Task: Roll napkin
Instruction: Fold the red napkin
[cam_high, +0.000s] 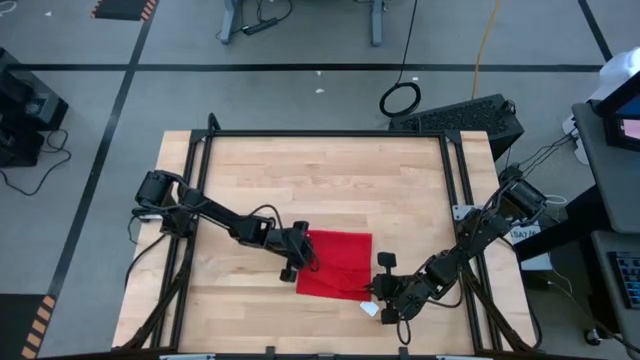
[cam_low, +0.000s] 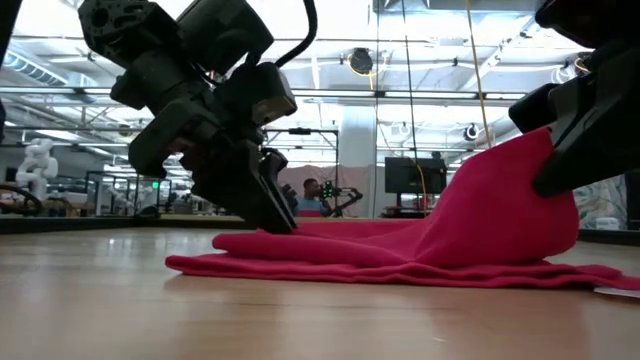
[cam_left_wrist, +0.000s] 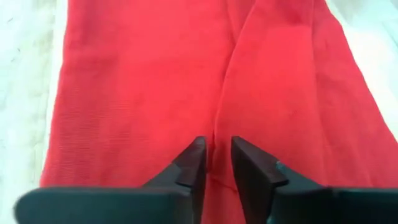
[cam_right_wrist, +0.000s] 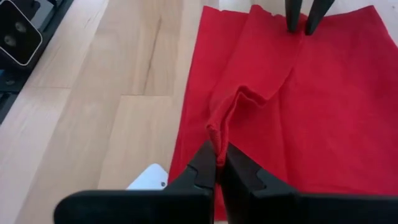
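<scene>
The red napkin (cam_high: 335, 262) lies on the wooden table (cam_high: 250, 180), mostly flat. Its near right part rises into a peak (cam_low: 520, 170). A small white tag (cam_right_wrist: 149, 177) rests on the wood beside that part. My left gripper (cam_high: 303, 258) slants down onto the napkin's left edge, its fingers nearly together on the cloth. My right gripper (cam_high: 378, 288) is shut on the napkin by its near right corner. A crease (cam_right_wrist: 273, 87) runs across the cloth from one gripper to the other. My left gripper rests slightly open at a crease in the cloth (cam_left_wrist: 215, 140) at the napkin's left edge. It comes slanting down from the table's left. The cloth there stays on the table. My right gripper pinches a bunched fold (cam_right_wrist: 217, 132) near the napkin's near right corner between its two fingers. It comes slanting down from the table's right. That part is lifted off the table, and the cloth slopes down from it to the flat rest.
Bare wood lies on the far side and the left of the napkin. A black metal frame (cam_high: 330, 133) borders the table, and the arms' bases stand at its left and right sides.
</scene>
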